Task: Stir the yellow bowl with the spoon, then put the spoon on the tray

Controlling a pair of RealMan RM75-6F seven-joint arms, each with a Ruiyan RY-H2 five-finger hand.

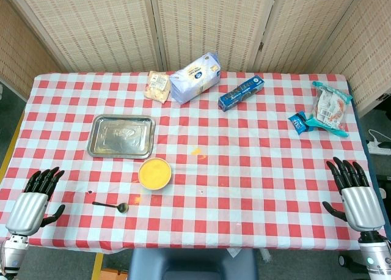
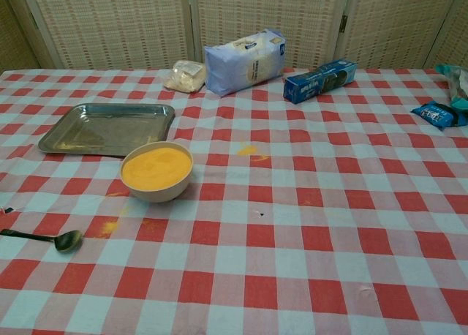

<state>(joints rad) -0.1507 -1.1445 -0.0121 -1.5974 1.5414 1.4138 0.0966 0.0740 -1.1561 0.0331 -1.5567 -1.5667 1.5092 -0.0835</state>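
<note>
The yellow bowl [image 1: 154,173] [image 2: 156,171] sits on the checked cloth just in front of the metal tray [image 1: 121,136] [image 2: 108,128]. A dark spoon [image 1: 110,205] [image 2: 42,238] lies flat on the cloth near the front edge, left of the bowl, its scoop pointing right. My left hand [image 1: 33,199] hovers above the table's front left corner, fingers spread, holding nothing, a short way left of the spoon's handle. At the front right corner my right hand [image 1: 354,193] is also spread and empty. Neither hand shows in the chest view.
Along the back stand a small snack bag [image 1: 158,85], a white-blue flour bag [image 1: 195,77] [image 2: 244,59] and a blue box [image 1: 241,92] [image 2: 319,80]. Snack packets [image 1: 324,110] lie at the right. Yellow stains [image 1: 196,150] mark the cloth near the bowl.
</note>
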